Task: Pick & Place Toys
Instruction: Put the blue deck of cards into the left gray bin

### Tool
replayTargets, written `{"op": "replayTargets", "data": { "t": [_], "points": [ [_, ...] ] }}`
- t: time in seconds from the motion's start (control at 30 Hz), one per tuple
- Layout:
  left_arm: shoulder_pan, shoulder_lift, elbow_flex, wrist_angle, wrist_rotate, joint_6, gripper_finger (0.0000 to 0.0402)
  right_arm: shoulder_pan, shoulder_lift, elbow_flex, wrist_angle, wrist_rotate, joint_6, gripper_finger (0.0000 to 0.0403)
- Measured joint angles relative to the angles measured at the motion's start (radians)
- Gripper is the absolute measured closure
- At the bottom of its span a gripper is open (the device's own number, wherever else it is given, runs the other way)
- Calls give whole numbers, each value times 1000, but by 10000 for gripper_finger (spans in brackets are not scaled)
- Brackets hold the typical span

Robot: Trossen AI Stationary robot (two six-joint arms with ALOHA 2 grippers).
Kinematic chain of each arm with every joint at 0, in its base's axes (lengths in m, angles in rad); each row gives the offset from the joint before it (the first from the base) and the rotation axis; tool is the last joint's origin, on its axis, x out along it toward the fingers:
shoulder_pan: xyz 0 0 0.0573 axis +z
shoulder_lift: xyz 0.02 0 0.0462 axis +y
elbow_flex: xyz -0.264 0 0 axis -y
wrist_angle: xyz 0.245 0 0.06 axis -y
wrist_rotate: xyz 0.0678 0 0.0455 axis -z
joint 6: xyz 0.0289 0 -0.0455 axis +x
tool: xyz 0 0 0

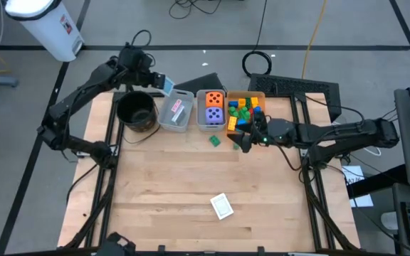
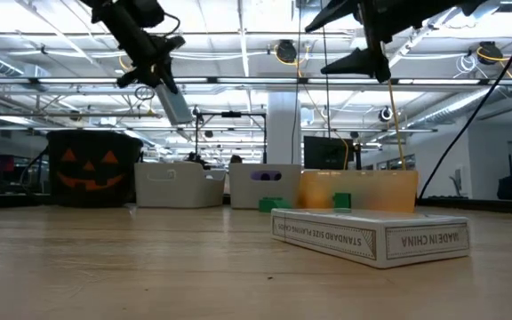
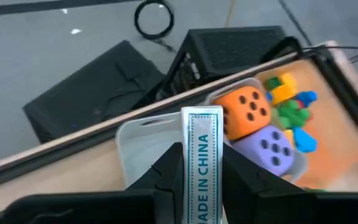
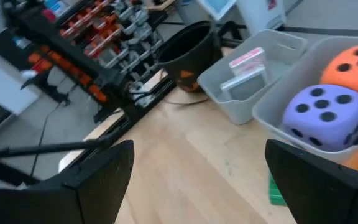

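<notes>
Card pack held over the grey card bin

The teal card pack [image 3: 202,163], probably light, stiff and slick, is pinched across its thin faces by the left gripper [image 3: 199,180] above the bin [image 1: 175,114]. The right gripper [image 1: 246,141] hangs wide open near the green block [image 1: 214,141].

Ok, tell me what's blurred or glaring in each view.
Low view: bright ceiling lights glare; the card box up close is sharp, the bins behind it soft. Left wrist view: the held card box looks sharp. Right wrist view: the purple die is soft. High view: evenly lit.
</notes>
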Motion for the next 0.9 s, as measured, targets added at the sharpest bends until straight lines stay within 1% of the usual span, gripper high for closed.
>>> {"op": "replayTargets", "data": {
  "t": [0.13, 0.33, 0.43, 0.6, 0.73, 0.83, 0.9],
  "points": [
    [19, 39, -1, -24, 3, 38, 327, -38, 0, -1, 0, 0, 18, 46],
    [-20, 134, 51, -52, -20, 59, 329, -82, 0, -1, 0, 0, 18, 46],
    [-43, 178, 112, -62, -70, 71, 326, -95, 0, -1, 0, -1, 18, 46],
    [-71, 273, 229, -166, -181, 121, 323, -108, 0, -1, -4, -4, 15, 46],
    [-86, 336, 286, -211, -198, 132, 322, -108, 0, -1, -8, -20, -16, 46],
    [-101, 368, 290, -213, -204, 114, 322, -115, 0, -1, -15, -65, -49, 46],
    [-116, 383, 291, -224, -226, 108, 322, -124, 0, -1, -23, -85, -57, 46]
  ]
}}
